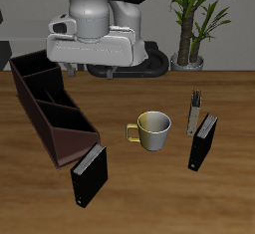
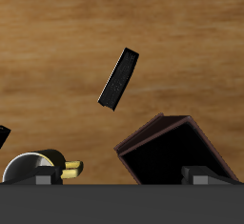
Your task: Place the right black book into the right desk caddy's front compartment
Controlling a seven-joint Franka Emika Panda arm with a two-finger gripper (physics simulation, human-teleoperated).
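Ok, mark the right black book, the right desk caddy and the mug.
the right black book [image 1: 88, 175], exterior view, middle of its cover
the right desk caddy [image 1: 72, 143], exterior view, near end wall
the mug [image 1: 156, 138], exterior view, its side wall

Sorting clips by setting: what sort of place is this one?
Probably a simulated office or study desk: a wooden table with a desk caddy, two black books and a mug, and a potted plant behind.
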